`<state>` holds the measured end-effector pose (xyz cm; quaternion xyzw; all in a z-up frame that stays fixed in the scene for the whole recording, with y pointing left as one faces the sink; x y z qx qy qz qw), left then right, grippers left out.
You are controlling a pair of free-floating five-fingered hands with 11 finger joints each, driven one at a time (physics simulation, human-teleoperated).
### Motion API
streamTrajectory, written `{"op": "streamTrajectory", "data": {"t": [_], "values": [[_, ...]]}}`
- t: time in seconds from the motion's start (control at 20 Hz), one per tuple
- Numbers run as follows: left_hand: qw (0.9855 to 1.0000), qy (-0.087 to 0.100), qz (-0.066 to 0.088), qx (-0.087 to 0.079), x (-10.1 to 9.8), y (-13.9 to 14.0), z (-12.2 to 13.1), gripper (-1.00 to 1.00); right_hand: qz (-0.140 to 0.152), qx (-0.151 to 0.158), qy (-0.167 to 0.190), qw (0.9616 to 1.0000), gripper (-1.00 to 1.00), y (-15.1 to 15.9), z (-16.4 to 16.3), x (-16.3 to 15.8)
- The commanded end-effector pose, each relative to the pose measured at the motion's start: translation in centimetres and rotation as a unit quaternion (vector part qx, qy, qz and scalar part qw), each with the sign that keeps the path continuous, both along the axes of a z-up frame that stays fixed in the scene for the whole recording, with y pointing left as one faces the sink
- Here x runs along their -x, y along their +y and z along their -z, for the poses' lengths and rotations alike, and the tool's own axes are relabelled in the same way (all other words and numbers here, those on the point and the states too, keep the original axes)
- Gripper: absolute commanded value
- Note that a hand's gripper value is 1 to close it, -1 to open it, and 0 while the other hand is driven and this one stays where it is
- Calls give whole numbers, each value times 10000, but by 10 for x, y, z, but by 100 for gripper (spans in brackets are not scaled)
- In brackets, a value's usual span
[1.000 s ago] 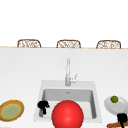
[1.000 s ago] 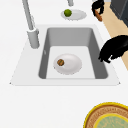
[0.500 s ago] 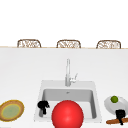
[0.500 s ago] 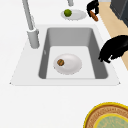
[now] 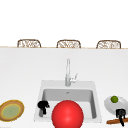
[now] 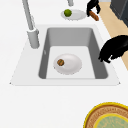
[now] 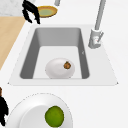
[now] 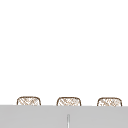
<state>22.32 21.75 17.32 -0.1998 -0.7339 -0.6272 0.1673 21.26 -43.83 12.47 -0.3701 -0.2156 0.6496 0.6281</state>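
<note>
Your right hand (image 5: 121,113) has its fingers curled round the brown stick (image 5: 115,121), pinching it at the counter's front edge just beside the white plate (image 5: 108,106) with the lime (image 5: 114,99). Your left hand (image 5: 43,105) hangs over the sink's (image 5: 40,100) front left rim, fingers loosely curled, holding nothing.

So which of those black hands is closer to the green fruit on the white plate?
The right hand. It sits at the near edge of the white plate holding the green fruit. The left hand hovers across the sink, at its left rim.
</note>
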Motion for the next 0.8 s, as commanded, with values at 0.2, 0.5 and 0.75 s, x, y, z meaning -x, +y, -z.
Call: {"op": "streamTrajectory", "data": {"t": [0.2, 0.5, 0.75], "values": [[10000, 0, 0, 0, 0, 0, 0, 0, 81, -56, 170, 9998, -100, 2, -51, -2], [10000, 0, 0, 0, 0, 0, 0, 0, 93, -136, -141, 9998, -100, 2, -75, 17], [10000, 0, 0, 0, 0, 0, 0, 0, 40, -147, -172, 9997, -100, 0, -101, 27]]}}
